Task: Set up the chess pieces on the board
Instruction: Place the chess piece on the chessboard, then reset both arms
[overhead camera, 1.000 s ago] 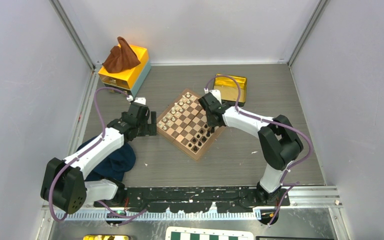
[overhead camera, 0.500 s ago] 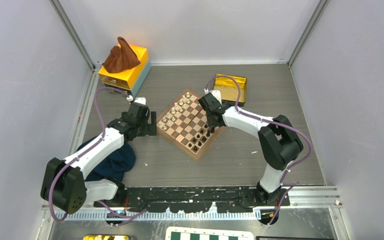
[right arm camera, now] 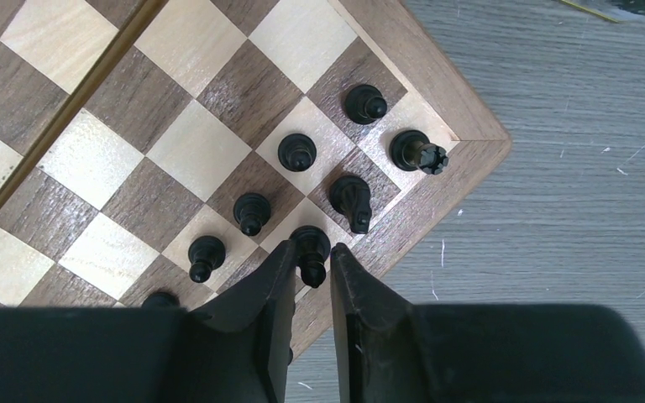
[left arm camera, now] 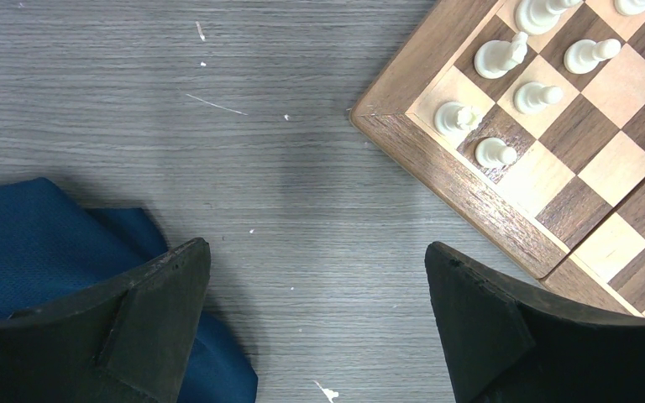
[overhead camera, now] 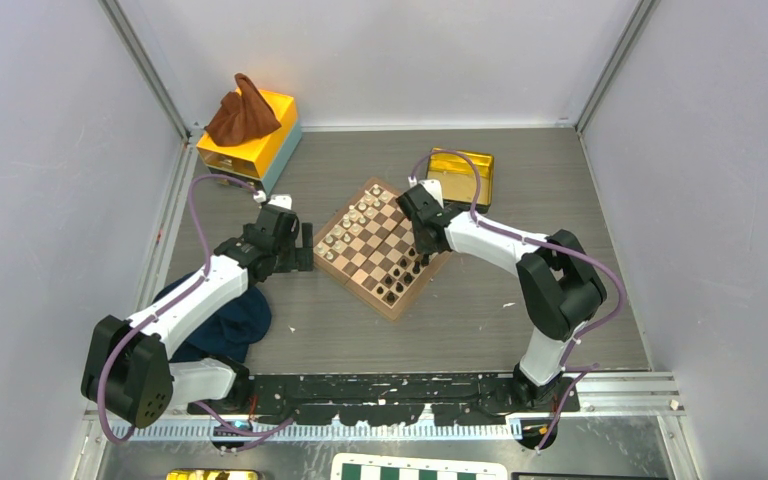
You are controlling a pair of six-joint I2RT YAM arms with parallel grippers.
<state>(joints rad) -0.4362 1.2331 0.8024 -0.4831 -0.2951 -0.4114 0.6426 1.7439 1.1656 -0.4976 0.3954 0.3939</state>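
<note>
On the table, turned cornerwise between the arms: board. Over its right corner, right gripper, fingers drawn nearly together and pinching a black piece in the outermost row, just inside the rim; lifted or standing, cannot tell. Around it, on that corner's squares, seven more black pieces, upright and apart from each other, one half hidden beneath a finger. Just off the board's left corner, left gripper, fingers spread wide over bare table, holding nothing. Beneath one finger, the edge of a blue cloth; beside the other, the board's rim and a cluster of white pieces on their squares. Seen from the top, white pieces in two rows along the far-left side, black ones along the near-right side. Behind the board, a gold tin; at the table's far-left corner, a yellow box with a brown cloth heaped on it. At the view's bottom edge, a green-and-white board.
</note>
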